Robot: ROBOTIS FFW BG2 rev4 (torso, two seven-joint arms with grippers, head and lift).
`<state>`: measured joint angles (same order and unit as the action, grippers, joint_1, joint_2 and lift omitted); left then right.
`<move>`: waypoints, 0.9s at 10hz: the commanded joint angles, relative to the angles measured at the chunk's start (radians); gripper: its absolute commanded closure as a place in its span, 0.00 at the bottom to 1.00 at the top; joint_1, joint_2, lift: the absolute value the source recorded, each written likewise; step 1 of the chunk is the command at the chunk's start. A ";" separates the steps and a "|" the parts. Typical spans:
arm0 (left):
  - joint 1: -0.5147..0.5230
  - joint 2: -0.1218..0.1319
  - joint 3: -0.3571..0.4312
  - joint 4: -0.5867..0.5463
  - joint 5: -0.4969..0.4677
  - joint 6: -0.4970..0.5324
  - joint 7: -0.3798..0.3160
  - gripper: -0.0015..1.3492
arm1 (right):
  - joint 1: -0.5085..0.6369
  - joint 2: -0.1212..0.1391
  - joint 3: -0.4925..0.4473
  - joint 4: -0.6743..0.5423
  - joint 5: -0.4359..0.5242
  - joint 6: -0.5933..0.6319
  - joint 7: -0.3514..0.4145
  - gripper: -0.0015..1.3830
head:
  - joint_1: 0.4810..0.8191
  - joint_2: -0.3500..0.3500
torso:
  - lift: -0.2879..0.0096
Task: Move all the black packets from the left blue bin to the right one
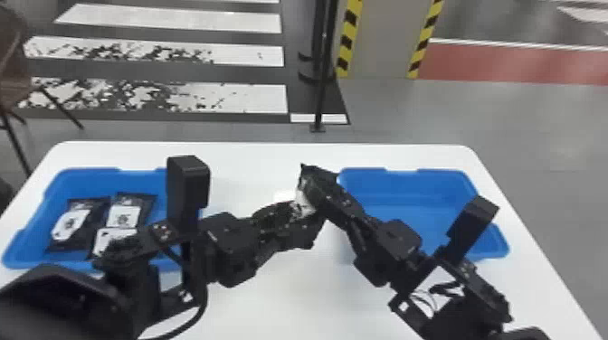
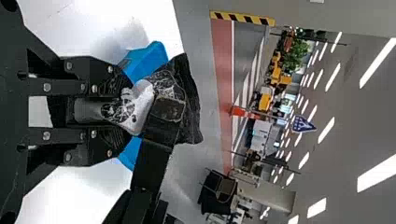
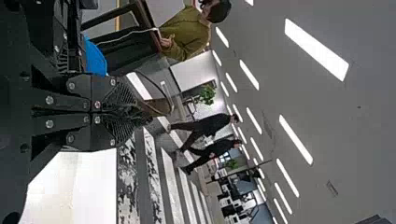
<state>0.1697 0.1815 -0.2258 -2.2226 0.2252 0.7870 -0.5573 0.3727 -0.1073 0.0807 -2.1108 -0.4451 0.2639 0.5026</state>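
Note:
In the head view, my left gripper [image 1: 301, 221] and my right gripper [image 1: 319, 192] meet above the table between the bins, with a black packet [image 1: 304, 203] at their fingertips. The left wrist view shows my left gripper [image 2: 122, 111] open, its fingers apart around the near part of the packet [image 2: 189, 100], and a right-hand finger lying across the packet. My right gripper [image 3: 128, 112] is shut on the packet, its fingers close together in the right wrist view. Several packets with white labels [image 1: 122, 216] lie in the left blue bin [image 1: 83, 174]. The right blue bin [image 1: 407, 178] stands beside my right arm.
Both bins stand on the white table [image 1: 253, 158], partly covered by my arms. Beyond its far edge stands a black post [image 1: 320, 99]. A chair [image 1: 18, 86] is on the floor at the far left.

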 commanded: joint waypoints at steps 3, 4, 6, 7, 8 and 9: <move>0.117 -0.017 0.162 -0.073 -0.018 -0.012 0.000 0.11 | -0.068 -0.011 -0.099 0.077 0.050 -0.006 -0.013 0.92 | 0.63 0.39 | 0.50; 0.171 -0.030 0.218 -0.125 -0.018 -0.012 0.000 0.12 | -0.110 -0.019 -0.137 0.136 0.074 -0.009 -0.021 0.92 | 0.63 0.40 | 0.50; 0.265 -0.056 0.308 -0.208 -0.014 -0.016 0.000 0.12 | -0.208 -0.028 -0.250 0.293 0.170 -0.016 -0.035 0.92 | 0.63 0.38 | 0.50; 0.297 -0.063 0.341 -0.240 -0.010 -0.019 0.000 0.12 | -0.257 -0.031 -0.318 0.365 0.246 -0.023 -0.047 0.92 | 0.63 0.35 | 0.50; 0.321 -0.073 0.373 -0.262 -0.010 -0.026 0.002 0.12 | -0.302 -0.031 -0.374 0.436 0.304 -0.028 -0.059 0.92 | 0.63 0.29 | 0.50; 0.336 -0.079 0.401 -0.270 -0.010 -0.029 0.002 0.12 | -0.343 -0.038 -0.396 0.524 0.310 -0.026 -0.059 0.87 | 0.63 0.23 | 0.50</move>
<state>0.4944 0.1070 0.1577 -2.4862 0.2153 0.7604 -0.5552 0.0566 -0.1417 -0.2972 -1.6413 -0.1455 0.2369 0.4421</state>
